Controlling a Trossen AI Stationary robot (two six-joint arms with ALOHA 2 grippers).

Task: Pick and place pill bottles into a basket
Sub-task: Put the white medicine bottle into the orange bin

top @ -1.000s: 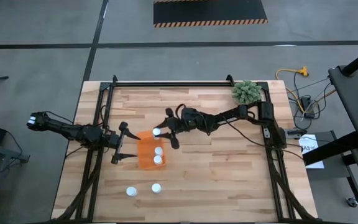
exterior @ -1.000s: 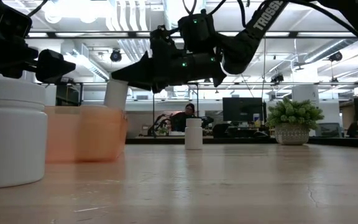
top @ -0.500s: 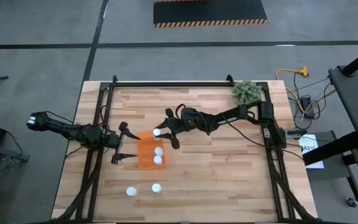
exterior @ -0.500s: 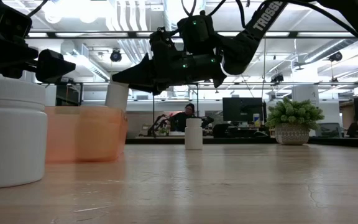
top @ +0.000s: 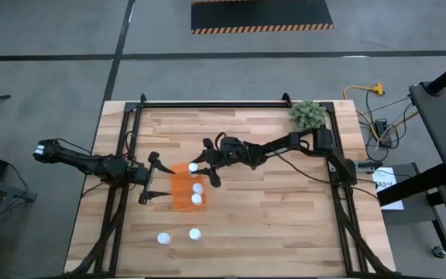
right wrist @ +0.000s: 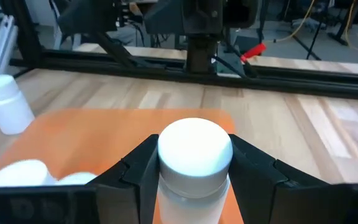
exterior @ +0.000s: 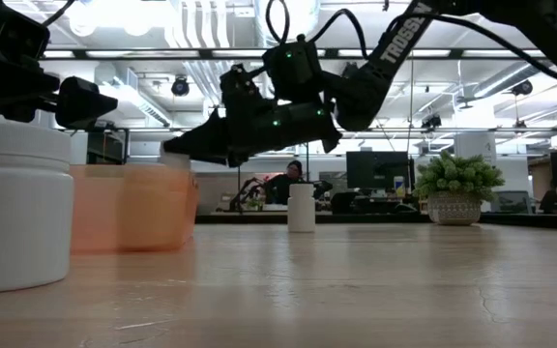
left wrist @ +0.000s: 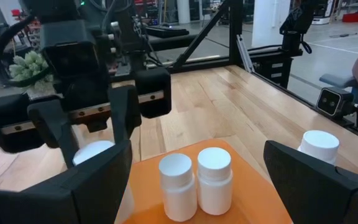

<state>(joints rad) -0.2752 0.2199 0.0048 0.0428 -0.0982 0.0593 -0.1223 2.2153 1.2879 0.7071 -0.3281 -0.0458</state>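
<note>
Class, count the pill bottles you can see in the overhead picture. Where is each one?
5: two stand in the orange basket, at and; one is held by the right gripper above the basket's far end; two stand on the table at and. Others may be hidden.

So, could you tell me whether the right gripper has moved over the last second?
Yes. The right gripper, shut on a pill bottle, has come down toward the basket rim.

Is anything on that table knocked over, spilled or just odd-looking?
Nothing stands out. Two pill bottles stand upright in the orange basket, and the right gripper holds a third bottle upright over the basket's far end. Two more bottles stand on the table, nearer the front edge. The left gripper waits open beside the basket.
</note>
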